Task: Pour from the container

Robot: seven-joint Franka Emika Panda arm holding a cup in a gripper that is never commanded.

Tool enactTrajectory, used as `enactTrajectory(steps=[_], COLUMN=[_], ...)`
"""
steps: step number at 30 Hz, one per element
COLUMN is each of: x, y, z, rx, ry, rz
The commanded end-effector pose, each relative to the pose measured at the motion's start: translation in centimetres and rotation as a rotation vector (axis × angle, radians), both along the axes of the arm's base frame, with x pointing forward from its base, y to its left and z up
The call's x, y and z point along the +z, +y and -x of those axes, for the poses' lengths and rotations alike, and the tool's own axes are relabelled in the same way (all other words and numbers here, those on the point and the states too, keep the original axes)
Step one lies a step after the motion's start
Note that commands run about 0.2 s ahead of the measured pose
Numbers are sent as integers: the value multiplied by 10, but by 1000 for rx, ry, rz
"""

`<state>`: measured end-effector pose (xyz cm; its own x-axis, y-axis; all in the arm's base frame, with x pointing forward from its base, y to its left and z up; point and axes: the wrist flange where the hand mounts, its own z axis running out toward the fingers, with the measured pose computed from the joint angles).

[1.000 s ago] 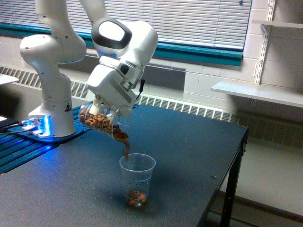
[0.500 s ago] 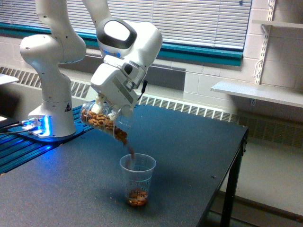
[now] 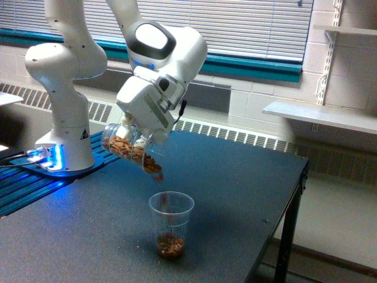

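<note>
Tilted nut-filled container [image 3: 131, 150], mouth down

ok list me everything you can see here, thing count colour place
container: one, clear with brown nut-like pieces, tilted mouth-down in the jaws above the cup
cup: one, clear, upright on the table, brown pieces at its bottom
table: one, dark grey, fills the foreground
shelves: two, pale, on the wall at the exterior view's right
window blinds: one set, white, behind the arm
robot base: one, white, blue light at its foot, exterior view's left
gripper: one, white, jaws closed on the container
</note>
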<state>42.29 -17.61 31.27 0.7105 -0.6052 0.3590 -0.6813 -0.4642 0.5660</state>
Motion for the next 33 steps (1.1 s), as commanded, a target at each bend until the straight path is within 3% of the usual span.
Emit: enactTrajectory(steps=[1,33], x=[3,5], y=[3,2], z=[-6,-13], rx=[-5,-41], ry=[5,53], rz=[13,77])
